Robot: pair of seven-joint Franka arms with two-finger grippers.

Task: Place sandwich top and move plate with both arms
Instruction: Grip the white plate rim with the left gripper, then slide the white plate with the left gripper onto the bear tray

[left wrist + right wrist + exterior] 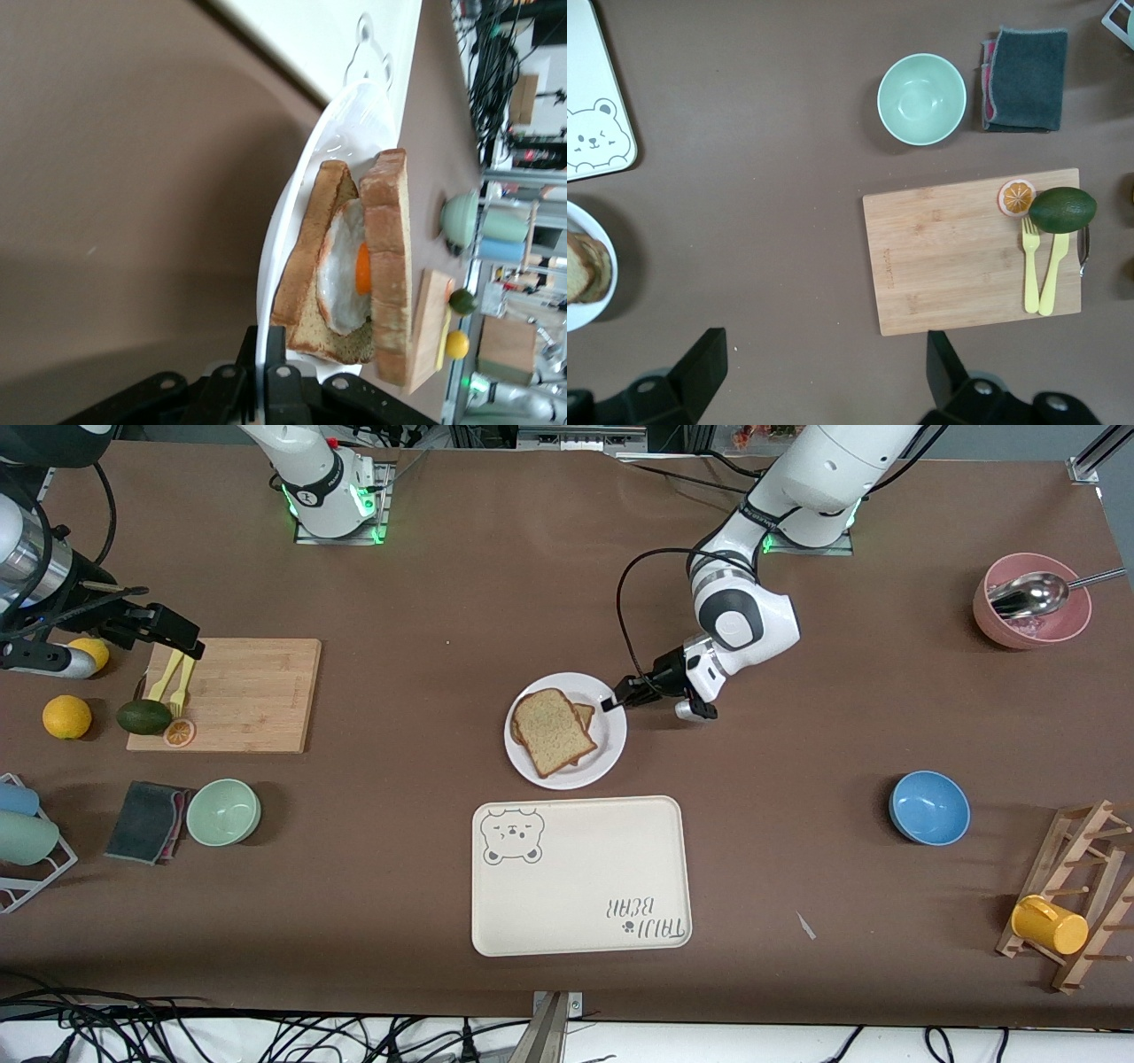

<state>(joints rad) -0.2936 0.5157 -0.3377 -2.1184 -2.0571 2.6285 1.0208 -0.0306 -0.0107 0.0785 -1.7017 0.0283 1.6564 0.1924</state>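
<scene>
The white plate [605, 755] sits mid-table, farther from the front camera than the bear tray. The sandwich top [551, 731], a plain brown slice, lies on a lower slice that peeks out beneath it. In the left wrist view the sandwich top [390, 266] rests over a fried egg [347, 266] on the lower slice [310, 257]. My left gripper [611, 703] is shut on the plate's rim [354, 133], which is pinched between its fingers [266, 341]. My right gripper [182, 638] hangs open and empty [824, 372] over the cutting board's edge.
A cream bear tray [580, 875] lies just nearer the front camera than the plate. The cutting board [235, 693] holds a yellow fork and knife, an avocado [143, 716] and an orange slice. Also on the table are a green bowl [223, 811], a blue bowl [928, 807] and a pink bowl [1032, 600].
</scene>
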